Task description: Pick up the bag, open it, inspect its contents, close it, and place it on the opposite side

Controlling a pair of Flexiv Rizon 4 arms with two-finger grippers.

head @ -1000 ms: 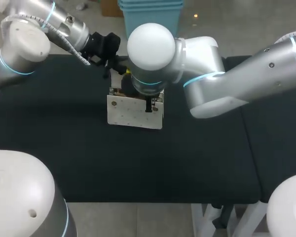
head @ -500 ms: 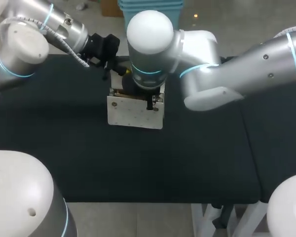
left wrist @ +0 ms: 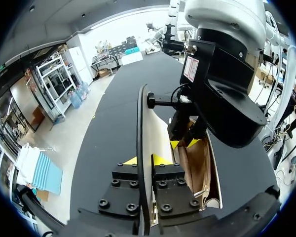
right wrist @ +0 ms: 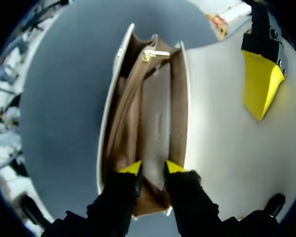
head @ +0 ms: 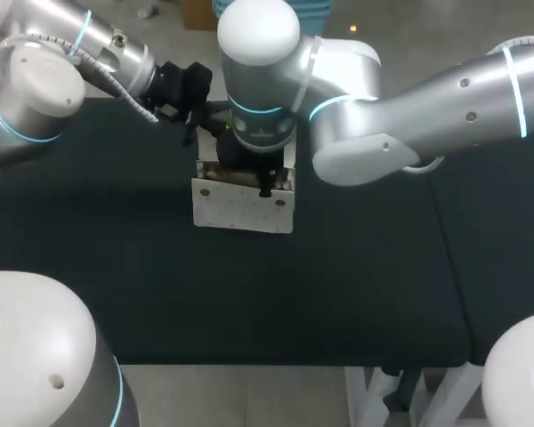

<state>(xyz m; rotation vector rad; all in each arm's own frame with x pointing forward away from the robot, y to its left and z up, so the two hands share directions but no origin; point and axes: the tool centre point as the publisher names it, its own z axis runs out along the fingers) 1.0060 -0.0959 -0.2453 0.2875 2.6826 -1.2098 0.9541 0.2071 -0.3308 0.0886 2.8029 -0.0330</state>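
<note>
Black-covered table [head: 356, 294]. The bag [head: 243, 203] is sited at mid-width, toward the far edge.

Left side: the left gripper [left wrist: 144, 160] is seen closed on the bag's white flap [right wrist: 222, 128]. The flap edge is pinched between both yellow tips and held back from the mouth.

Centre: the mouth is thereby kept open. Tan lining [right wrist: 123, 123] and a gold zip pull [right wrist: 155, 53] are exposed.

Right side: the right gripper [right wrist: 152, 169] is lowered into the mouth, its fingers a narrow gap apart either side of a pale inner panel [right wrist: 155, 123]. No hold on the panel can be made out.

Progress (judged): pick-up and opening are done, and inspection is in hand. Closing and transfer to the opposite side are left.

Versus 1.0 s ago: the right arm's upper joints are shifted toward the far edge and slightly leftward over the bag. The bag is in the same place. The left arm is little altered.
</note>
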